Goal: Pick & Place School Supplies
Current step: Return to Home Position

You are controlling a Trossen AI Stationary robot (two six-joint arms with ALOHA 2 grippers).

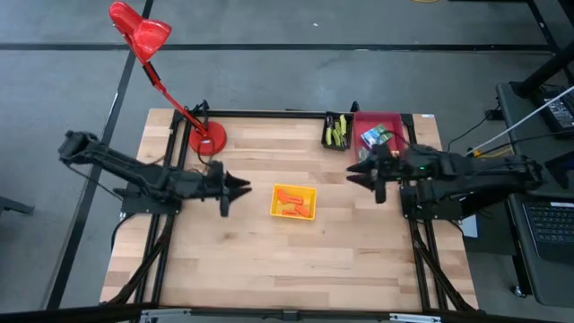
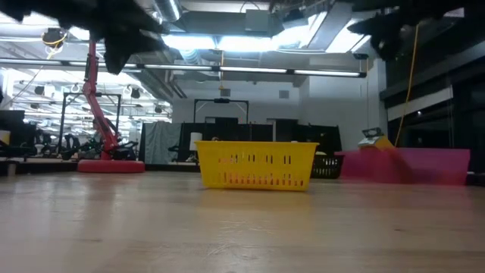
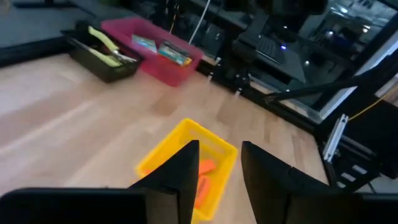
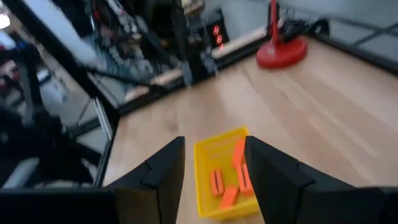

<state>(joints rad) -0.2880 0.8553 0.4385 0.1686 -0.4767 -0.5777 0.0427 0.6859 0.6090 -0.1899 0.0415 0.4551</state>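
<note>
I place everything from the yellow slatted plastic bin [image 2: 256, 171], which sits near the middle of the light wooden desk [image 1: 269, 260]. Inside it lie the small orange eraser pieces [image 4: 216, 181]. I count three for certain, one longer than the others. They crowd too closely for me to swear to a fourth.

My left claw [image 3: 219, 147] hangs in the air just beside the bin on my left, pointing at it. Its two dark fingers are spread apart and hold nothing. My right claw [image 4: 214, 142] hangs just beside the bin on the opposite side, facing it likewise, also released and empty. Neither touches the bin or the desk.

Farther from the bin, toward the desk's back edge on my right claw's side, stands one narrow black tray [image 3: 99, 65]. Two yellow-green-handled scissor-like tools [image 3: 106, 46] lie in it. Right beside that tray, on its side away from the bin, is one pinkish-red plastic tray [image 3: 165, 68]. It holds the small printed boxes [image 3: 145, 43] in green, yellow and blue: two I can tell apart plainly, with what may be a third against them.

Well apart from the bin on my left claw's side, one red desk lamp [image 1: 207, 138] stands on its round base at the back edge. Its arm leans out past the desk.
</note>
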